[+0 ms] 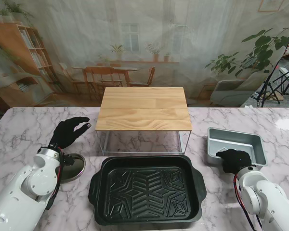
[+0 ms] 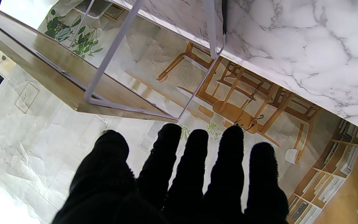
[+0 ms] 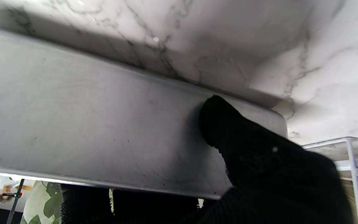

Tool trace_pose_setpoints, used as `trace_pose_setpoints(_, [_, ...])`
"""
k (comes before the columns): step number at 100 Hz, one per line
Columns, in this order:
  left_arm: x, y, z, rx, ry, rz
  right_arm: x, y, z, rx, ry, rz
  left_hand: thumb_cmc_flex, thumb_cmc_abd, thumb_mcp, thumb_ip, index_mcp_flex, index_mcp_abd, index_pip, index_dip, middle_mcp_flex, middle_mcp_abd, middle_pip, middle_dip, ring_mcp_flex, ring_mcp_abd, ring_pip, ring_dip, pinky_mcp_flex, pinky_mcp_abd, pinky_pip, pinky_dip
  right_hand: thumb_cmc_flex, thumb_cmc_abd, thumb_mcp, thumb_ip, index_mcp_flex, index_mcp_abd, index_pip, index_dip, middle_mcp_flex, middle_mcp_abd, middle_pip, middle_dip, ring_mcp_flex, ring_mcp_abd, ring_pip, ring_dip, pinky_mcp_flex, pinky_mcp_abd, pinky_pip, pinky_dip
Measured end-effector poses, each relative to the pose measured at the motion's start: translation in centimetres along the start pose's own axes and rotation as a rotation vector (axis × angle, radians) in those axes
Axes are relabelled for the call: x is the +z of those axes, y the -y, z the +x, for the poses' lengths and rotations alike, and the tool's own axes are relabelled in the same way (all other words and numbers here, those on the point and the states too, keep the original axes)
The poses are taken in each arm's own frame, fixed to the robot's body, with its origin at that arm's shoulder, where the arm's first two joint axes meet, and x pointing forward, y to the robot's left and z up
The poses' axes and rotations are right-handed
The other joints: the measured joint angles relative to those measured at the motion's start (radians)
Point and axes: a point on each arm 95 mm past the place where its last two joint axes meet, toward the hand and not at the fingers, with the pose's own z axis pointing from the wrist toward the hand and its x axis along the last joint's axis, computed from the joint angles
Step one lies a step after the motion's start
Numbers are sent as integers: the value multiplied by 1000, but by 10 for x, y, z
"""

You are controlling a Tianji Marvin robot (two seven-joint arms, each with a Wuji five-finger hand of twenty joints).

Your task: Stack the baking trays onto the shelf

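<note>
**Right hand on the grey tray, left hand free**

Nearest, in the middle of the marble table (image 1: 19, 125), lies the black tray (image 1: 147, 189), flat, with a raised pattern on its floor and nothing holding it. To its left a round metal lid (image 1: 73, 166) rests on the table beside the left arm.

On the right, the right hand (image 1: 233, 159) grips the near wall of the grey tray (image 1: 238, 140). The wrist view shows the thumb (image 3: 228, 124) pressed on the wall's outer face (image 3: 89, 124) and the other fingers (image 3: 85, 202) curled over the rim to the inside.

Farther on the left, the left hand (image 1: 69, 131) hovers over the table, fingers (image 2: 228, 155) straight and slightly spread, holding nothing, close to the shelf's left legs.

The shelf (image 1: 143, 108), a wooden top on a white wire frame (image 2: 110, 53), stands behind the black tray at the table's far middle, bare on top.
</note>
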Motion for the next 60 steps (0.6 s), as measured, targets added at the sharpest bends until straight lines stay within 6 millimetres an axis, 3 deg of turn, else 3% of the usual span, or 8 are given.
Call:
trace_pose_setpoints(30, [0, -1, 0, -1, 0, 1, -5, 0, -4, -20, -18, -51, 0, 0, 0, 0, 0, 0, 0, 0, 0, 0, 0, 0, 0, 0, 1, 0, 0, 0, 0, 0, 0, -91, 61, -46, 148, 140, -29, -26, 112, 0, 25, 56, 106, 0, -1, 18, 114, -5, 50, -21])
trace_pose_setpoints(45, [1, -1, 0, -1, -1, 1, -6, -2, -4, -21, -47, -93, 0, 0, 0, 0, 0, 0, 0, 0, 0, 0, 10, 0, 0, 0, 1, 0, 0, 0, 0, 0, -1, -123, 76, -82, 196, 179, -36, -27, 125, 11, 80, 106, 136, 0, 49, 47, 164, -5, 99, -22])
trace_pose_setpoints(60, [1, -1, -1, 0, 0, 7, -8, -3, -6, -24, -63, -116, 0, 0, 0, 0, 0, 0, 0, 0, 0, 0, 10, 0, 0, 0, 1, 0, 0, 0, 0, 0, -2, -162, 92, -89, 241, 211, -39, -28, 140, 13, 108, 132, 139, 0, 100, 65, 194, -5, 112, -27])
